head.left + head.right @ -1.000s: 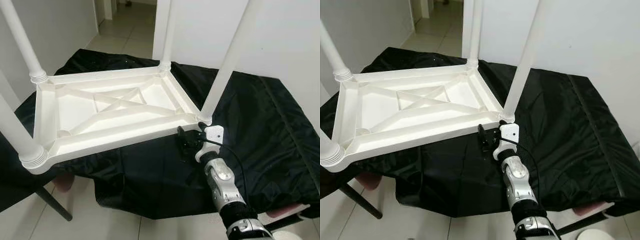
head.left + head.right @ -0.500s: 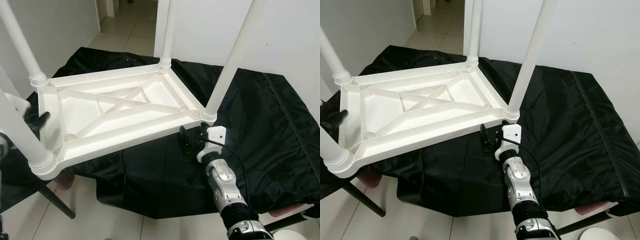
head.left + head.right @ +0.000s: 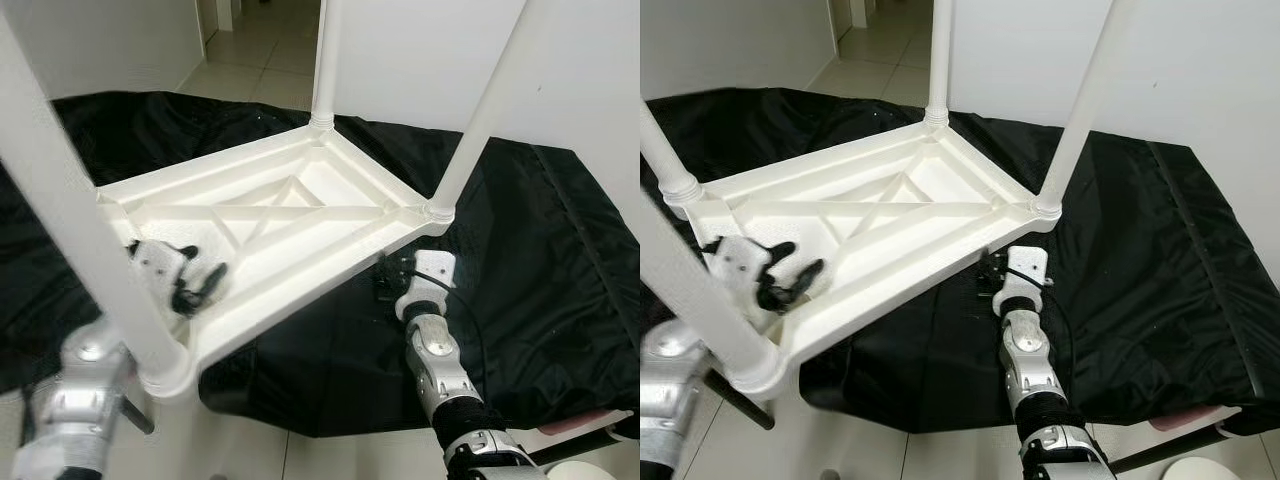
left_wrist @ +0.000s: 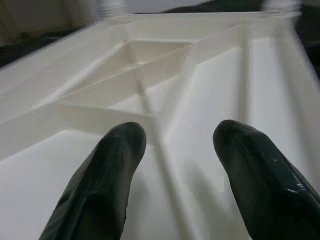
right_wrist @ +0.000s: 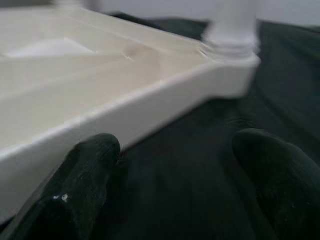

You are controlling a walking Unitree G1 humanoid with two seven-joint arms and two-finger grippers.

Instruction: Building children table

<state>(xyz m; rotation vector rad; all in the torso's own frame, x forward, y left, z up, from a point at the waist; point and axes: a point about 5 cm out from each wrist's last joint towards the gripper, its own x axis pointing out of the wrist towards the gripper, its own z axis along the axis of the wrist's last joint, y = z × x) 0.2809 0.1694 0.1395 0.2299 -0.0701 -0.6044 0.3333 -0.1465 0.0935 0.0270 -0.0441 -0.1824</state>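
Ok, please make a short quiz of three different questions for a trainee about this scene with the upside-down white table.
1. True or false: the white table lies upside down on the black cloth, its legs pointing up.
2. Where is the left pincer?
A. over the ribbed underside of the table, near its closest leg
B. on the floor
C. around the far leg
3. Fill in: the right pincer is open, on the cloth beside the table's ____.

Key:
1. true
2. A
3. rim (the long edge, close to the corner leg)
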